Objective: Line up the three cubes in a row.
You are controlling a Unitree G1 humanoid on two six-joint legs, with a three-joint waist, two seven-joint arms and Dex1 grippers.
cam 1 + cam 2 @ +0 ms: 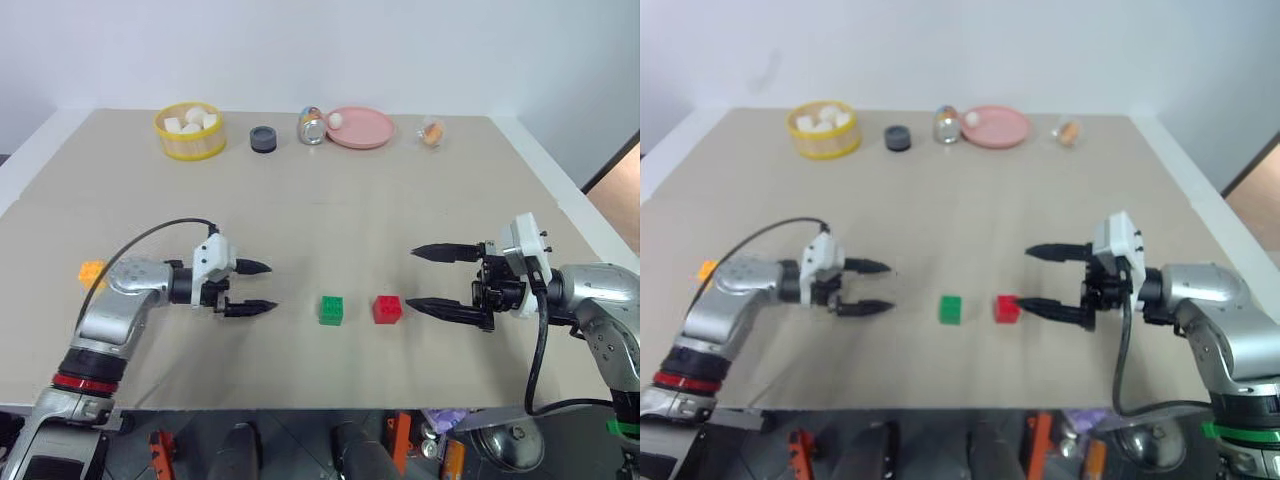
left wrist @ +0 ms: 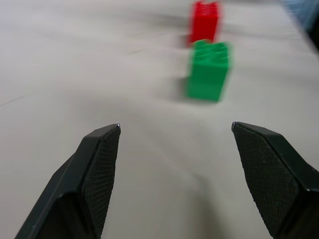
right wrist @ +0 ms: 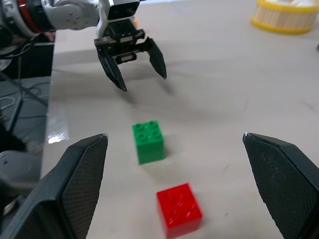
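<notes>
beige table (image 1: 330, 190) with white edge against plain pale wall (image 1: 320, 50); even, soft light.

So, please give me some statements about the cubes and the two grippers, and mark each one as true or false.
1. The green cube and the red cube sit side by side on the table, apart from each other. True.
2. The left gripper holds the green cube. False: its jaws are open and empty, short of that cube.
3. The orange-yellow cube stands between the other two. False: it lies far off, behind the left arm.
4. The right gripper is open, near the red cube. True.
5. The yellow basket is at the table's far side. True.
</notes>
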